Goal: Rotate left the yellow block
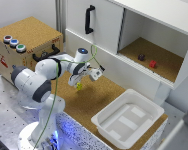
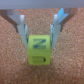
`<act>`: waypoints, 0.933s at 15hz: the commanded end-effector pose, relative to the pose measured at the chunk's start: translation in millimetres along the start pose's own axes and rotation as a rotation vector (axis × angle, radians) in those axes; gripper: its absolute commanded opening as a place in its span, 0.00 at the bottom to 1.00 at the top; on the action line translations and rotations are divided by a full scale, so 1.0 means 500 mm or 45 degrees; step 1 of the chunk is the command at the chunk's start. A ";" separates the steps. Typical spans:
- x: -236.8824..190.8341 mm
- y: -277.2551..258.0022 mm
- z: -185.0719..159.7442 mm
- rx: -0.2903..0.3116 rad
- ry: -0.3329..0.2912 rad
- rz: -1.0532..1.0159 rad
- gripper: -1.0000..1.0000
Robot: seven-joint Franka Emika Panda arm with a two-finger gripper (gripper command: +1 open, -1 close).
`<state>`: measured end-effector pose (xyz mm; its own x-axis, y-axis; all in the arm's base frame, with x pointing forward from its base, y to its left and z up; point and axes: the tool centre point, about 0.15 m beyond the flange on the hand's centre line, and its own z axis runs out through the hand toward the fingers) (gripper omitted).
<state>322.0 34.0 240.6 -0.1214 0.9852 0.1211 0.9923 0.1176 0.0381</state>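
We see claw pinching yellow block between both fingers, over cork counter near its middle. Dark marks on block faces, blurred but readable as letters.

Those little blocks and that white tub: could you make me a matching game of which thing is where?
Things:
1. yellow block
2. red block
3. dark purple block
4. white tub

Places:
A. in the open cabinet, nearer the exterior view's right
B. on the cork counter, near its front edge
C. between the fingers of the gripper
D. in the open cabinet, beside the red one

Pairs: 1-C, 2-A, 3-D, 4-B
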 end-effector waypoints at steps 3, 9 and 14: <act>0.043 -0.010 -0.012 0.025 -0.056 0.320 1.00; 0.006 -0.020 -0.071 0.035 -0.005 0.999 1.00; -0.015 -0.030 0.035 -0.130 -0.293 1.733 1.00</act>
<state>317.1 21.6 258.0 0.7746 0.6318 0.0292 0.6323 -0.7746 -0.0147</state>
